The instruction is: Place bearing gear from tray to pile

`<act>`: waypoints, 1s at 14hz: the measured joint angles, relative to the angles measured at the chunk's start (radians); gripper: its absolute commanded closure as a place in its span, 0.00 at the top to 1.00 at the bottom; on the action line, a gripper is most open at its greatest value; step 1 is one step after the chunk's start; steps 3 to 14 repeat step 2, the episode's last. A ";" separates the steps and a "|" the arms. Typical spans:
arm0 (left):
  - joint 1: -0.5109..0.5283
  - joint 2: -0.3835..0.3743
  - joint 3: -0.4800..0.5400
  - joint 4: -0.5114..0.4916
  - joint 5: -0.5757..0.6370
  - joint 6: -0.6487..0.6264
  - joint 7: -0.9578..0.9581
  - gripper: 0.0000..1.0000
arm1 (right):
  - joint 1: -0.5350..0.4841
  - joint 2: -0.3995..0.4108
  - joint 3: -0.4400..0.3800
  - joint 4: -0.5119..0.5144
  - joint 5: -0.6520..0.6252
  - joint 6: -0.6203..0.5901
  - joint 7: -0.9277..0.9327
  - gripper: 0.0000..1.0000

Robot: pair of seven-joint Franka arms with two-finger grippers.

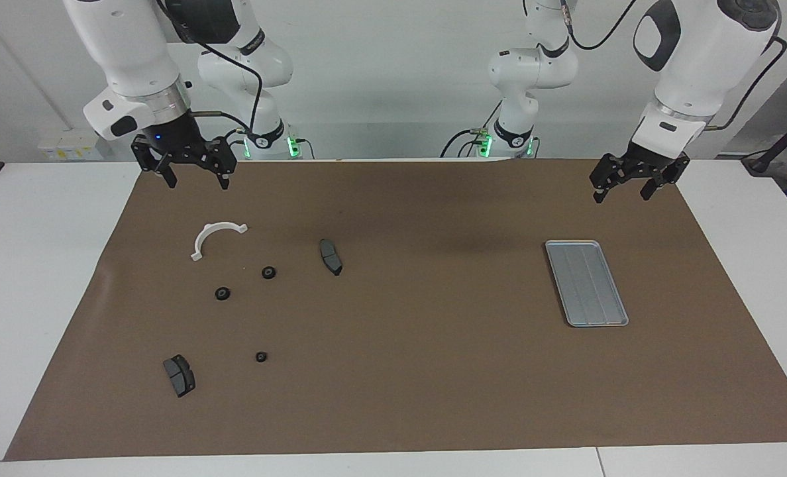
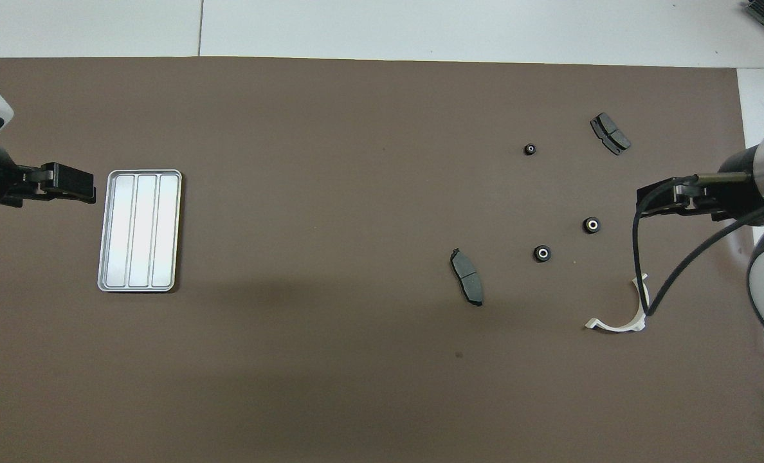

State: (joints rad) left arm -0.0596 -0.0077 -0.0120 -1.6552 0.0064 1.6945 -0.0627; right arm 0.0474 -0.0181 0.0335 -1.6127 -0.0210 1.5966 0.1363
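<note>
The silver tray (image 1: 585, 283) (image 2: 139, 230) lies toward the left arm's end of the mat, and nothing lies in it. Three small black bearing gears (image 1: 269, 272) (image 1: 222, 293) (image 1: 261, 356) rest on the mat at the right arm's end, among the pile. The pile is a white half-ring bracket (image 1: 214, 237) (image 2: 620, 321) and two dark pads (image 1: 330, 256) (image 1: 179, 375). My right gripper (image 1: 196, 183) (image 2: 642, 200) hangs open and empty over the mat's edge by the bracket. My left gripper (image 1: 621, 196) (image 2: 91, 188) hangs open and empty over the mat beside the tray.
The brown mat (image 1: 433, 371) covers most of the white table (image 1: 36, 265). In the overhead view the gears (image 2: 591, 225) (image 2: 541, 253) (image 2: 530, 149) lie spread between the two pads (image 2: 467, 276) (image 2: 609, 133). A black cable (image 2: 639, 257) droops from the right arm over the bracket.
</note>
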 measured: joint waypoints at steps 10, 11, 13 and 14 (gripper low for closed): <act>0.000 0.000 0.001 0.000 0.000 0.000 0.000 1.00 | 0.000 0.000 0.000 -0.001 0.000 -0.001 0.000 1.00; 0.000 0.000 0.001 0.000 0.000 0.000 0.000 1.00 | 0.000 0.000 0.000 -0.001 0.000 -0.001 0.000 1.00; 0.000 0.000 0.001 0.000 0.000 0.000 0.000 1.00 | 0.000 0.000 0.000 -0.001 0.000 -0.001 0.000 1.00; 0.000 0.000 0.001 0.000 0.000 0.000 0.000 1.00 | 0.000 0.000 0.000 -0.001 0.000 -0.001 0.000 1.00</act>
